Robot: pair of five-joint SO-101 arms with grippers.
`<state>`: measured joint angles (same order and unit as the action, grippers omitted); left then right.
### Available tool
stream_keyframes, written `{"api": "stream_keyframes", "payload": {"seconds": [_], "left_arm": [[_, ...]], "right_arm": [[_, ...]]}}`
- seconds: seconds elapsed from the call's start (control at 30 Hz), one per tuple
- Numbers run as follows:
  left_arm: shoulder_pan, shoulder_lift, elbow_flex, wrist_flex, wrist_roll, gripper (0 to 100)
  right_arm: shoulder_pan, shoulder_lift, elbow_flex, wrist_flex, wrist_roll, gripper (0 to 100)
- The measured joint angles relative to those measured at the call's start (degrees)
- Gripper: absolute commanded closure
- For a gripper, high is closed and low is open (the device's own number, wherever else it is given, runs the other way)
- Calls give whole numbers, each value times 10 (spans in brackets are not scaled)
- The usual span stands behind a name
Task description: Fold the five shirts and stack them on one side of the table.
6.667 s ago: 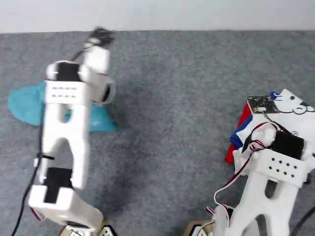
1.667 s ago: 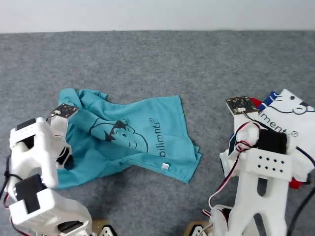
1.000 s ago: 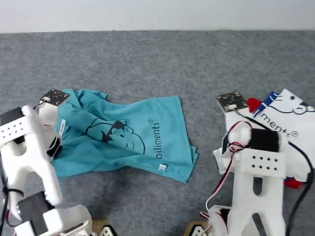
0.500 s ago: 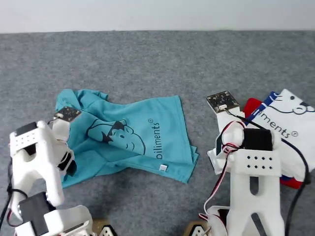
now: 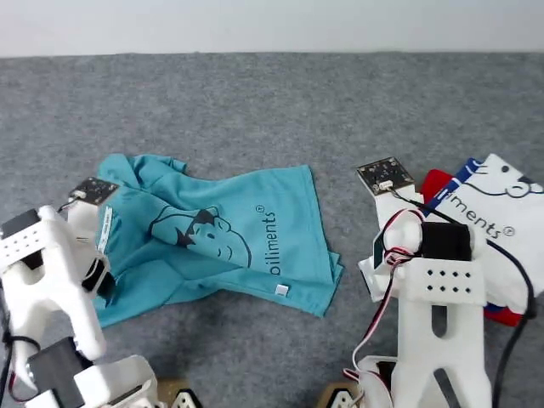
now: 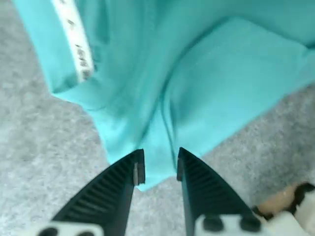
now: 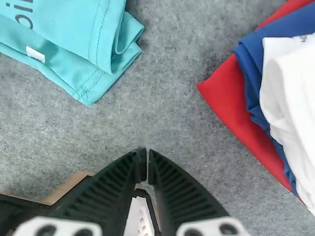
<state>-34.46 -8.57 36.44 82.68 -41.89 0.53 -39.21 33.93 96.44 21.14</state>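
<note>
I'm looking at the teal shirt lying rumpled and unfolded on the left half of the grey table, its long axis running from about 10 o'clock to 4 o'clock in the high view. My left gripper hangs over the shirt's 8 o'clock corner, jaws narrowly spread, the fabric edge right at the tips but not pinched as far as I can tell. My right gripper is pressed together and empty over bare table, with the shirt's hem corner at its 9 o'clock and the stack of folded shirts at its 3 o'clock. The left arm is the nearer one, so I reckon the grab is its job.
</note>
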Motion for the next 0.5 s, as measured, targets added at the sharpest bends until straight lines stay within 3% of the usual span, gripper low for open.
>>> {"api": "stream_keyframes", "payload": {"seconds": [0.3,0.5], "left_arm": [[-1,-2,12,11,-15,876],[-6,-2,15,-25,-15,841]], "right_arm": [[1,0,0,0,0,987],[0,0,0,0,0,987]]}}
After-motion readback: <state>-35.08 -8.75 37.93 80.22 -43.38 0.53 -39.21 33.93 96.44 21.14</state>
